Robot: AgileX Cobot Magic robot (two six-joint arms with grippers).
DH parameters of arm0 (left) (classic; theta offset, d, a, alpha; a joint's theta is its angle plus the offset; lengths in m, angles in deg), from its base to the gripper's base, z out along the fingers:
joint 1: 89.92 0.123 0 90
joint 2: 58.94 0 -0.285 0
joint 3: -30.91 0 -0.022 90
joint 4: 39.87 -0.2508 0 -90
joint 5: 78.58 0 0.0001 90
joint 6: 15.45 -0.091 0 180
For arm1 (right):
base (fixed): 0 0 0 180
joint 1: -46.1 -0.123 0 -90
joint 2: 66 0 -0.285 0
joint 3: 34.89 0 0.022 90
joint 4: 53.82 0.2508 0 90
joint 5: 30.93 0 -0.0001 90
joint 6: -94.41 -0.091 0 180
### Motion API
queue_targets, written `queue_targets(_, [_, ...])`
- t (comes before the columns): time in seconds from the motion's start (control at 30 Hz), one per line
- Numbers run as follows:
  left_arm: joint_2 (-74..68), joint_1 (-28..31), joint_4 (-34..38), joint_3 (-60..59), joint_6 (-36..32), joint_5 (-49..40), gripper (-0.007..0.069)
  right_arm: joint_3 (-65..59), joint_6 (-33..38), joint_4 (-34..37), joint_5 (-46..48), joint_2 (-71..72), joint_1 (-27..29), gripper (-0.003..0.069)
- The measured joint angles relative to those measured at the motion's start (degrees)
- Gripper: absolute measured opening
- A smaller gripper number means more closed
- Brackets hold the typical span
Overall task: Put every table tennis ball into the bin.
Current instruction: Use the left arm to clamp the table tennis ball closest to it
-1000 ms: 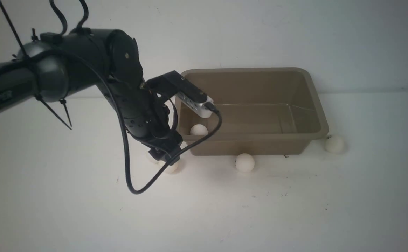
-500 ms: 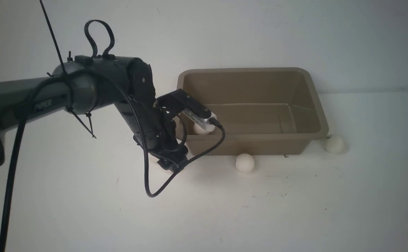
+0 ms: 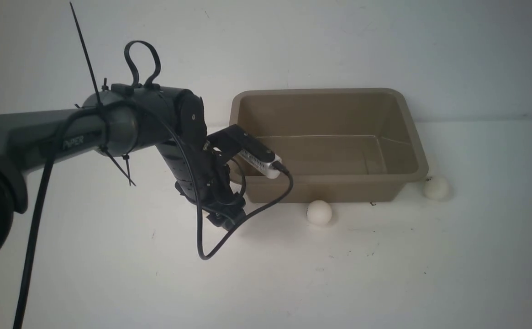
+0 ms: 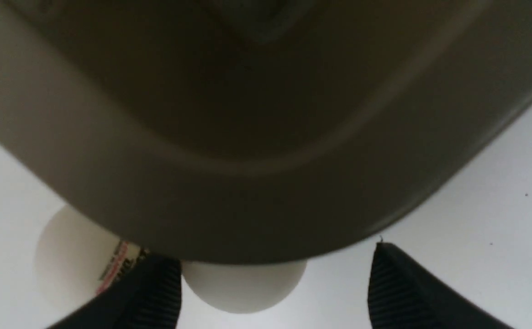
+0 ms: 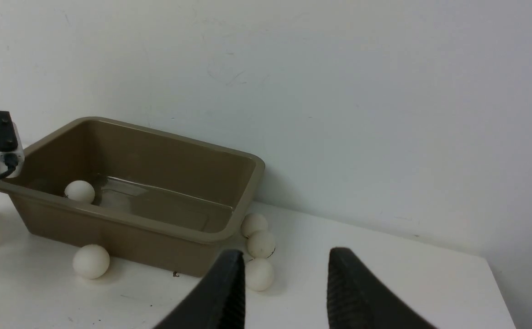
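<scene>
The bin [image 3: 329, 194] stands along the far edge of the tabletop [image 3: 384, 278], its back wall close to the white wall. A broad stretch of white tabletop runs from its near wall to the near edge, so the open room is in front of it. To the right, a strip of tabletop lies between the bin's right end and the tabletop's right edge.

The left hand [image 3: 222, 220] is down low at the bin's near-left corner, just outside the wall. In its wrist view the rounded corner and flared rim hang over the fingers [image 4: 156, 292]. They stand wide apart and grip nothing. A plain ball [image 4: 243, 283] lies between them, close to one finger and clear of the other, half tucked under the rim. A printed ball [image 4: 74, 260] sits just outside that finger.

One ball [image 5: 79, 191] rests inside the bin near its left end. Another ball [image 3: 319, 212] lies just beside the near wall, and a cluster of three balls [image 5: 261, 243] sits at the bin's right end.

The right hand [image 5: 284, 292] hangs over the right part of the tabletop — partly open, empty, well apart from the bin.
</scene>
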Motion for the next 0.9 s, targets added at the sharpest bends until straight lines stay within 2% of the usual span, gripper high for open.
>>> queue_targets(0.9, [-0.4, 0.0, -1.9, 0.0, 0.5, 1.6, 0.0489, 0.0, 0.0, 0.2, -2.1, 0.0, 0.0, 0.0243])
